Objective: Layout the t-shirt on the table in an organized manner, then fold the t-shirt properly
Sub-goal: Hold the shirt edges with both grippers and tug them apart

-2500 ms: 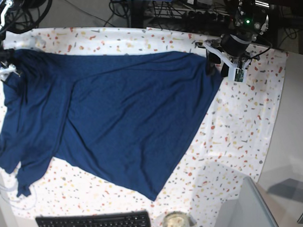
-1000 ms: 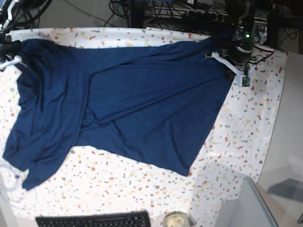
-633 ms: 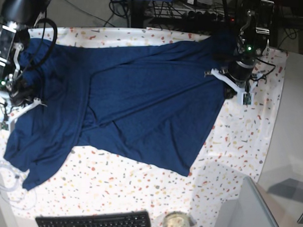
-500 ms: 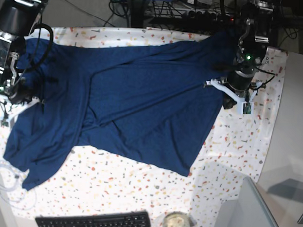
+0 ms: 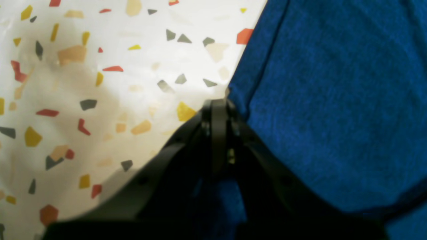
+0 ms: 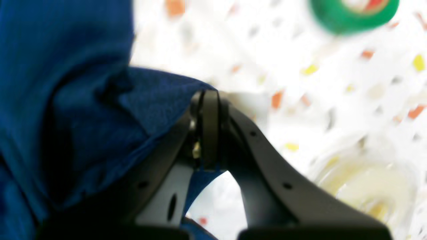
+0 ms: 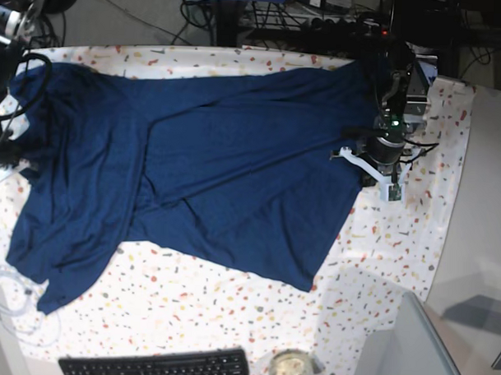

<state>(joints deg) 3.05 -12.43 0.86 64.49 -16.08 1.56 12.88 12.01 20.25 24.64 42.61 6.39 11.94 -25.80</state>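
The t-shirt [image 7: 194,161] lies spread across the table [image 7: 413,234], covering most of its far half, but it is not yet laid out neatly. In the base view the cloth forms a slanted shape: one long diagonal fold runs across the middle, a second layer overlaps near the centre, and the part toward the view's left hangs down in loose wrinkles with a ragged lower end. No clean outline of body and sleeves shows, so the laying-out step seems only partly done and none of the folding has begun.

The left gripper [image 5: 218,103] has its fingers pressed together, pinching the edge of the shirt right at the cloth's border, with bare speckled tabletop just beside it. The right gripper [image 6: 208,96] also has its fingers together, clamped on a bunched corner of the blue fabric that drapes over one finger; a blurred green object [image 6: 353,13] lies on the table well apart from it. In the base view the two arms hold the shirt at opposite sides.

What appears to be left: pulling the fabric taut to remove the diagonal crease, flattening the wrinkled side, squaring the shirt on the table, and then making every fold. A keyboard [image 7: 158,367] and a glass jar [image 7: 289,368] sit at the near edge, clear of the cloth.
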